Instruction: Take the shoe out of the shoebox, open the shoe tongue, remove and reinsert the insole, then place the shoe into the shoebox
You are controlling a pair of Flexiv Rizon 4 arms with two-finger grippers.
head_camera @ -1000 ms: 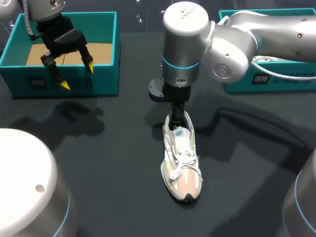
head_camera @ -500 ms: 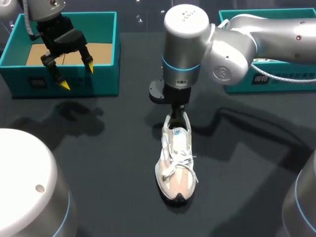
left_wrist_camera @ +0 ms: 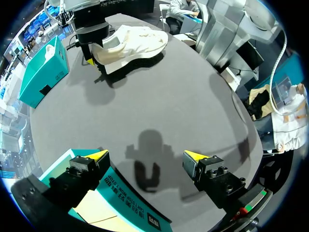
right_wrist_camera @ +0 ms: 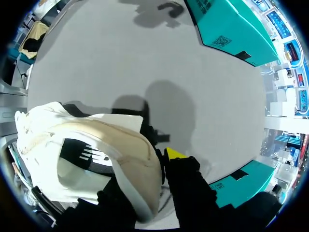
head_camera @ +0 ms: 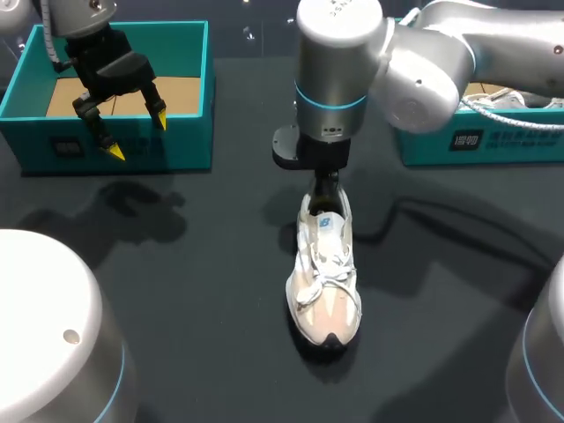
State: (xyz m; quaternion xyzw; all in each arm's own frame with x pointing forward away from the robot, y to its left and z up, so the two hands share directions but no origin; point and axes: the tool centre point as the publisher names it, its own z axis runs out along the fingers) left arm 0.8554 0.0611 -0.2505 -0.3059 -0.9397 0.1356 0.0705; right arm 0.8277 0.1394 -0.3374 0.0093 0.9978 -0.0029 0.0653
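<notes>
**A:** Head view first. Where's the shoe?
**B:** Shoe is mid desk, long axis near–far: toe near, heel far. Right tool comes straight down on the heel. Tongue lies just on the near side of it.

**A:** And the other arm?
**B:** Left tool is far left, over the front wall of the left shoebox. Its tips are spread wide w/ nothing held. It's well apart from the shoe. The right shoebox is far right.

**A:** Left wrist view?
**B:** Tips are wide apart w/ nothing btw them, and the box wall is under them. The shoe is well ahead, w/ the right tool at its heel.

**A:** Right wrist view?
**B:** One yellow fingertip sits outside the heel. The other finger is hidden by the shoe. I read that as a pinch on the heel collar.

**A:** What does the next move turn on?
**B:** Prob. carrying the shoe to the right shoebox. The right arm is nearer and already lifting it by the heel. So the left tool can stay where it is.
</notes>
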